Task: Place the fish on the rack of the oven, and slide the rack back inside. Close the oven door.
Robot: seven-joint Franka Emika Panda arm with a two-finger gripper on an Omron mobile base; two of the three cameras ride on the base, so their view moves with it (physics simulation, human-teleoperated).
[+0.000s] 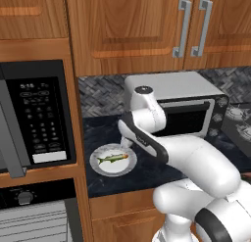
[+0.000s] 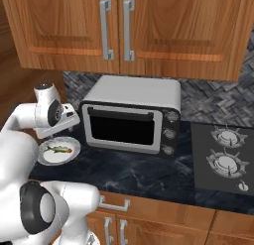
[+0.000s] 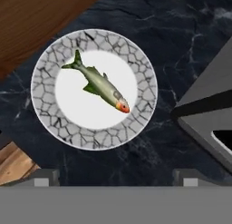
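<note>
One fish point(image 3: 102, 86) lies on a round plate point(image 3: 50, 114) with a crackle-patterned rim, on the dark marble counter point(image 1: 103, 180). Gripper point(image 3: 115, 177) hovers above it, fingers apart, touching nothing. Beyond the plate stands the toaster oven point(image 2: 131, 115).

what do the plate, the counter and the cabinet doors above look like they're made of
The plate looks like glazed ceramic: a smooth white centre inside a grey rim with a cracked-stone pattern. The counter appears to be polished dark stone, perhaps marble, going by its pale veins. The cabinet doors look like warm brown wood with visible grain, and their handles like brushed grey metal.
</note>
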